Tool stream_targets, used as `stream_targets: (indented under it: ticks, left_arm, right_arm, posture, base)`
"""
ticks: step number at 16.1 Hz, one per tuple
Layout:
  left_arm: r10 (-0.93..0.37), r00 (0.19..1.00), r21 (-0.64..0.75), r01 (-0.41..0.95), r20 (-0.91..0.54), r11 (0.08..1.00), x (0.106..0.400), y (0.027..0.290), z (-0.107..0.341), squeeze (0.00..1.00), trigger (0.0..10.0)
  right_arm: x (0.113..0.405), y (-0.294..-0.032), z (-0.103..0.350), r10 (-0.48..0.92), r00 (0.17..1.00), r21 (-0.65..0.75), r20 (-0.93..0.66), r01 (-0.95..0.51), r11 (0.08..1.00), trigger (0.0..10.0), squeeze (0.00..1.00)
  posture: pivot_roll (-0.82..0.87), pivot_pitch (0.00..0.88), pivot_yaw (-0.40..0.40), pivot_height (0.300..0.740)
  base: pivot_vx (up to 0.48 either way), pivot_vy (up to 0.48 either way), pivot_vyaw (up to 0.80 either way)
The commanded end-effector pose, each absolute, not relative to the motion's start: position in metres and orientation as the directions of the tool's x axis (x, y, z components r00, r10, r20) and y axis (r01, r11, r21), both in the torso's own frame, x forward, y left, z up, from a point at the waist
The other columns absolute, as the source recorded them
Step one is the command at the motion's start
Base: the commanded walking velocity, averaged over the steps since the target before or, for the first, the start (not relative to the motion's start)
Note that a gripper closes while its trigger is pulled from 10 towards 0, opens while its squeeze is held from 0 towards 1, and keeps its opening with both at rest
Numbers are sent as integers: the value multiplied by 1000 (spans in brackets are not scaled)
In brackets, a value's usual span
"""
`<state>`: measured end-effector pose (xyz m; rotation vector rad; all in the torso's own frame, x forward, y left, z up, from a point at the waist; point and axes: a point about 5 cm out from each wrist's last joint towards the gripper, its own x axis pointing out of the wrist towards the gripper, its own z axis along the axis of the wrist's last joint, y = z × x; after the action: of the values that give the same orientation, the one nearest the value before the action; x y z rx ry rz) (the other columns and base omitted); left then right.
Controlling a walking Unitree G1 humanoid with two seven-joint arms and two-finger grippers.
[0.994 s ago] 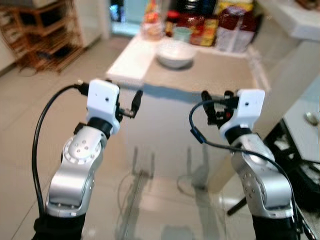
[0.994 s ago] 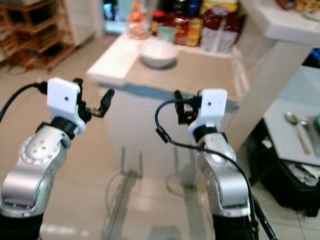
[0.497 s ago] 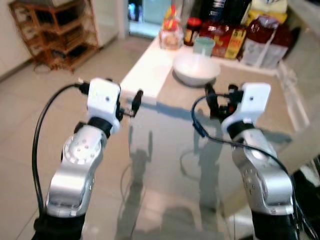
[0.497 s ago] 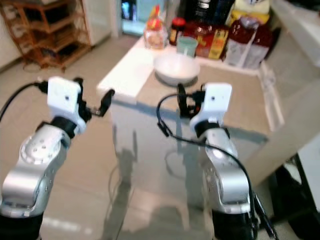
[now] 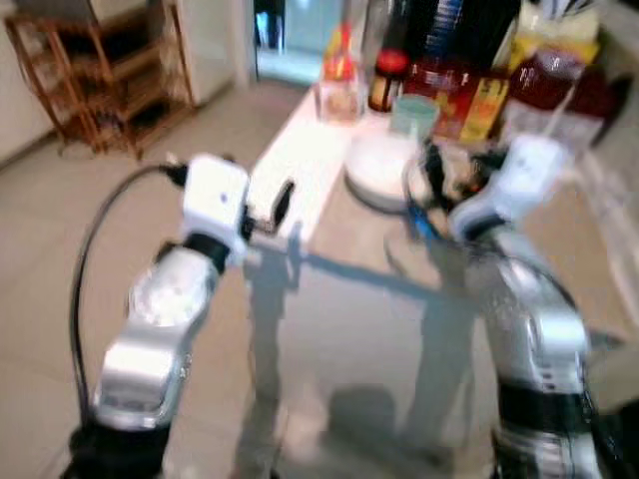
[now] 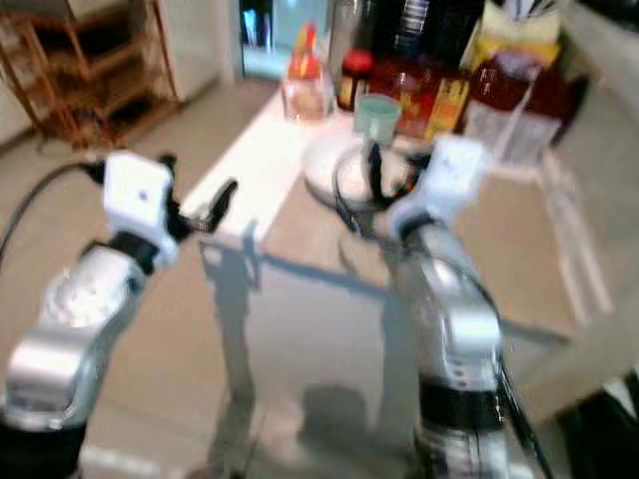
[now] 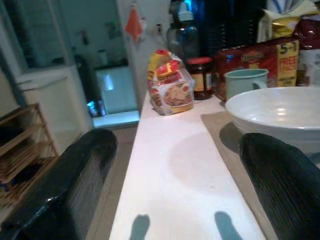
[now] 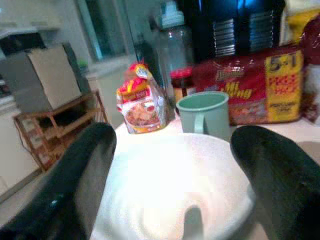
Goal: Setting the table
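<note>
Here, the surface (image 5: 329, 289), part white and part tan, runs away from the robot toward a back row of groceries. The white bowl (image 8: 175, 190) sits on it near that row, just in front of the pale green mug (image 8: 204, 113). The right pincer (image 6: 384, 180) is poised directly at the bowl, its two black fingers (image 8: 85, 170) spread wide to either side of the rim and holding nothing; the left pincer (image 5: 280, 205), equally wide open and empty, hangs above the white strip beside the bowl. The step in hand appears to be the approach to the bowl; the next move calls for advancing until a finger passes the rim, then closing. The red packet (image 8: 255, 85) reads "5+1 FREE" and "Mi Goreng".
</note>
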<state>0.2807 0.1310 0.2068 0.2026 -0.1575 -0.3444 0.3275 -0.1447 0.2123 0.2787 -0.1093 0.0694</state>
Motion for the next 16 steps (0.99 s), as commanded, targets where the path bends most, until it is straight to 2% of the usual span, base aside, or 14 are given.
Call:
stream_targets:
  ticks: [1, 3, 5, 6, 7, 9, 12, 15, 16]
  left_arm:
    - [-436, 887, 231, 396, 156, 889, 276, 116, 216, 0, 10000]
    - [-503, 851, 266, 455, 151, 850, 273, 109, 218, 0, 10000]
    - [-526, 837, 273, 476, 153, 836, 270, 107, 221, 0, 10000]
    - [-530, 835, 278, 479, 149, 833, 270, 107, 221, 0, 10000]
    - [-533, 833, 282, 481, 146, 830, 269, 108, 221, 0, 10000]
    - [-549, 824, 275, 501, 139, 821, 266, 108, 221, 0, 10000]
    - [-641, 758, 256, 600, 119, 758, 256, 97, 220, 0, 10000]
    - [-706, 702, 241, 672, 92, 700, 245, 89, 217, 0, 10000]
    - [-709, 699, 240, 676, 90, 697, 245, 88, 216, 0, 10000]
  right_arm:
    - [333, -162, 206, -8, 998, 295, 57, -9, 955, 10000, 1000]
    - [355, -167, 212, -5, 1000, 315, 13, 0, 949, 10000, 1000]
    - [377, -173, 213, -10, 995, 274, -103, 38, 961, 10000, 1000]
    - [386, -177, 209, -45, 978, 252, -202, 96, 963, 10000, 318]
    - [393, -179, 207, -28, 961, 280, -276, 109, 954, 10000, 0]
    - [400, -172, 203, 117, 935, 436, -336, 44, 899, 10000, 0]
    - [401, -172, 190, 146, 886, 464, -440, 85, 882, 10000, 0]
    - [398, -172, 178, 213, 839, 567, -500, 132, 813, 10000, 0]
    - [397, -172, 174, 239, 831, 609, -503, 145, 779, 2784, 0]
  posture:
    - [101, 0, -55, 740]
    - [106, 0, -60, 740]
    - [108, 0, -64, 740]
    - [109, 0, -67, 740]
    - [110, 0, -67, 740]
    - [112, 0, -71, 740]
    - [114, 0, -76, 740]
    - [115, 0, -78, 740]
    - [112, 0, -76, 740]
  base:
    - [0, 0, 0]
    - [0, 0, 0]
    - [0, 0, 0]
    - [0, 0, 0]
    - [0, 0, 0]
    - [0, 0, 0]
    - [0, 0, 0]
    - [0, 0, 0]
    - [0, 0, 0]
